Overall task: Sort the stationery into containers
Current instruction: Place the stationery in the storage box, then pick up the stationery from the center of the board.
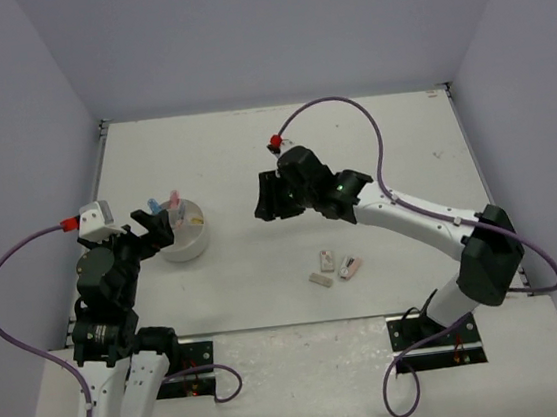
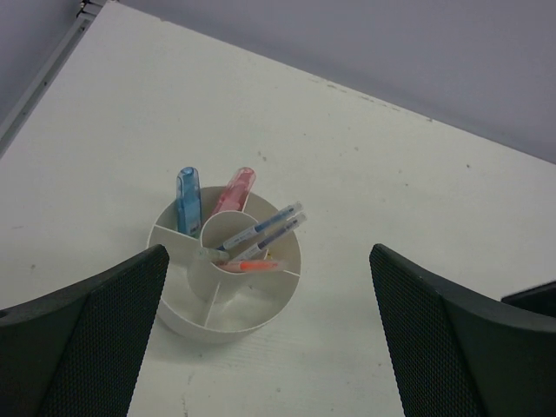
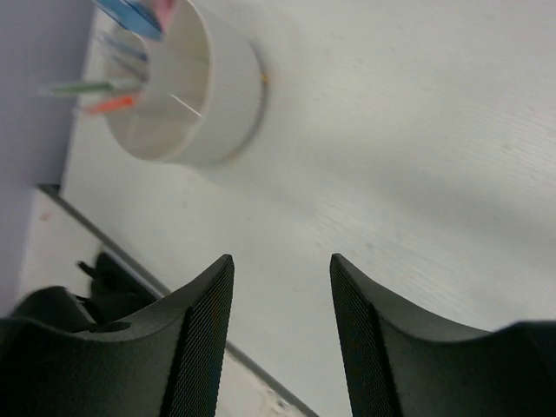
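The round white holder (image 1: 189, 249) stands left of centre, split into compartments. In the left wrist view the holder (image 2: 201, 320) has a blue marker (image 2: 188, 200) and a pink marker (image 2: 233, 191) in a far compartment. Two grey-blue pens (image 2: 261, 233) and an orange pen (image 2: 248, 266) stand in its middle cup. Three small eraser blocks (image 1: 326, 260) lie on the table right of centre. My left gripper (image 1: 159, 225) is open and empty just left of the holder. My right gripper (image 1: 263, 199) is open and empty, right of the holder, which shows in its view (image 3: 233, 104).
White table (image 1: 372, 147) with grey walls on three sides. A metal edge strip (image 2: 52, 61) runs along the table's left side. The right arm (image 1: 410, 216) stretches across the table above the erasers.
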Action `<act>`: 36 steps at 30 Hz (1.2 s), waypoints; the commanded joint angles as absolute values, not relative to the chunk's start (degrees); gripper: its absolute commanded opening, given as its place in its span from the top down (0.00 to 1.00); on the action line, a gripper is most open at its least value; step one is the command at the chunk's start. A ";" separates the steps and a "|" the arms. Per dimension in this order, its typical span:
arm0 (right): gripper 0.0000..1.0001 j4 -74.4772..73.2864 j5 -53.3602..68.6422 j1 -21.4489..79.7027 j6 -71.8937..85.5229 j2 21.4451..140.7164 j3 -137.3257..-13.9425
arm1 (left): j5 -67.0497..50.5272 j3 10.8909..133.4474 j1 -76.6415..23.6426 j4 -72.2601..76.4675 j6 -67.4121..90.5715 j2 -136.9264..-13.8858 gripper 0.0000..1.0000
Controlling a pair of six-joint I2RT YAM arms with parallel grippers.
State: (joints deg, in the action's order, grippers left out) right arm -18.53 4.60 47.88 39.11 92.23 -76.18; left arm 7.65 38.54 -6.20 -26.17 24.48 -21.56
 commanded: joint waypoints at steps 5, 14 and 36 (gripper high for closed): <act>0.51 -41.38 -11.29 54.81 28.64 87.54 -64.54 | 7.57 38.41 -6.50 -24.35 23.65 -20.01 0.00; 0.50 -40.40 -11.57 55.80 24.27 90.85 -59.39 | 6.99 38.37 -6.50 -24.38 23.60 -20.21 0.00; 0.56 -38.23 -8.83 58.71 23.47 99.49 -60.29 | 6.77 38.23 -7.38 -24.26 23.47 -20.16 0.00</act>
State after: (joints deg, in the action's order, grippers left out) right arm -39.11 -8.02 58.51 24.04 96.55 -59.04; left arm 7.60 38.54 -6.90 -26.15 24.48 -19.92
